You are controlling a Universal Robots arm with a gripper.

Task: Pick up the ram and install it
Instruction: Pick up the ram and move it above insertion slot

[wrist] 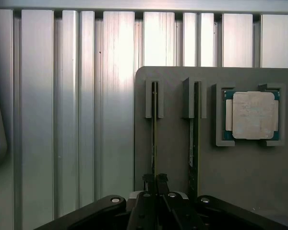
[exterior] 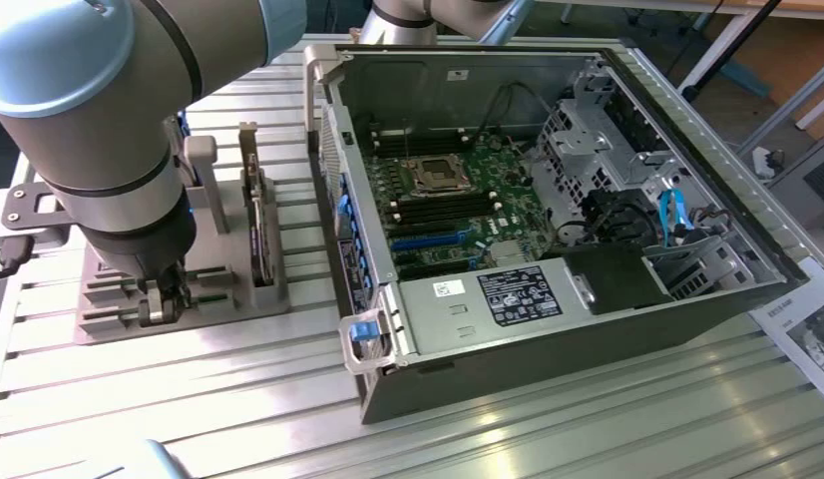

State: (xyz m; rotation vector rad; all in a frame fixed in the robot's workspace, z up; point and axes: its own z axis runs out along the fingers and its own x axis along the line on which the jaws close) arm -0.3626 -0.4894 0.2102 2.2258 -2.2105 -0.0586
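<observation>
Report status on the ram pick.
End effector shut on the ram, which stands edge-on in its grey holder slot. Not lifted yet. Neighbouring slot holds a second stick, processor chip beyond; nothing blocking.

a robotics lab: robot arm (exterior: 106, 120), slotted aluminium bench (exterior: 225, 399), opened computer case (exterior: 546, 354) (motherboard (exterior: 452, 200) bared).

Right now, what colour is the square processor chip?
The processor chip is silver with a green edge; the wrist view shows it best.
</observation>
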